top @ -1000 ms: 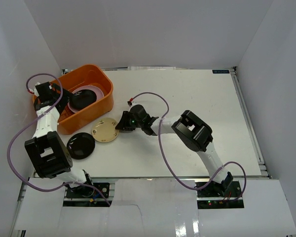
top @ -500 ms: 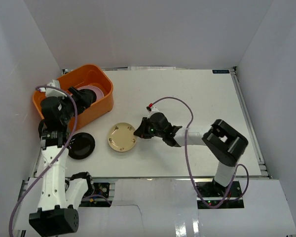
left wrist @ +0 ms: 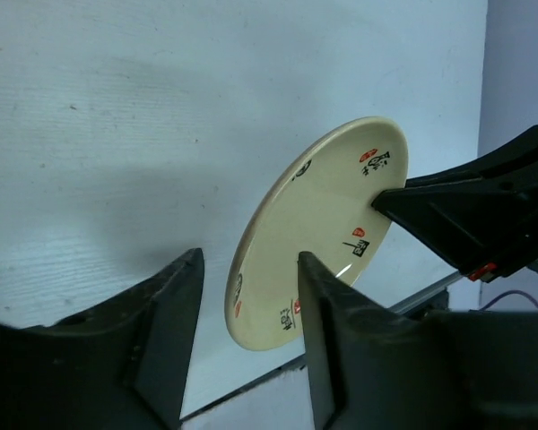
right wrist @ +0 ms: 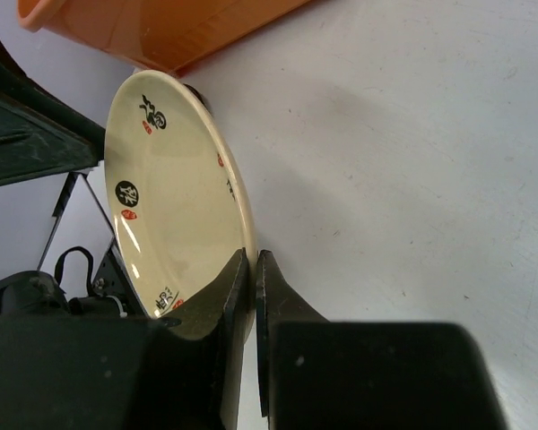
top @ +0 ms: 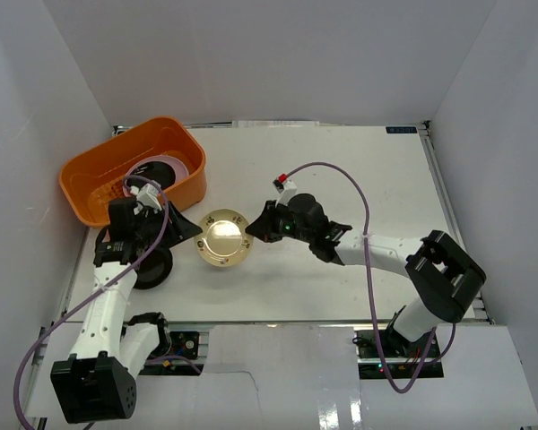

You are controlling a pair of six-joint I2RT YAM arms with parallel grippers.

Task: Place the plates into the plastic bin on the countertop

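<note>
The cream plate (top: 224, 237) hung clear of the countertop (top: 359, 170), roughly level and face up, directly between the two grippers. Its face carried small black and red marks, which we saw in both wrist views (left wrist: 318, 224) (right wrist: 170, 206).

The right gripper (top: 254, 232) was clenched on the plate's rim. In its own camera the two fingers met on the thin edge with only the rim between them (right wrist: 253, 269), and the rest of the plate stretched away ahead of the fingertips.

The left gripper (top: 195, 231) faced it from the opposite side with its jaws about half open and closing. In its wrist view (left wrist: 248, 269) the near edge of the plate stood in the gap between the fingers; whether either finger touched it we could not tell.

A black plate (top: 152, 267) lay flat on the countertop just behind the left gripper, partly under that arm's wrist. The plastic bin (top: 190, 184) stood beyond the left gripper, on its outer side near the far corner, with a pink plate (top: 177, 163) lying inside and a dark one on top of it. From the right gripper the bin (right wrist: 188, 27) showed past the cream plate's far edge.
</note>
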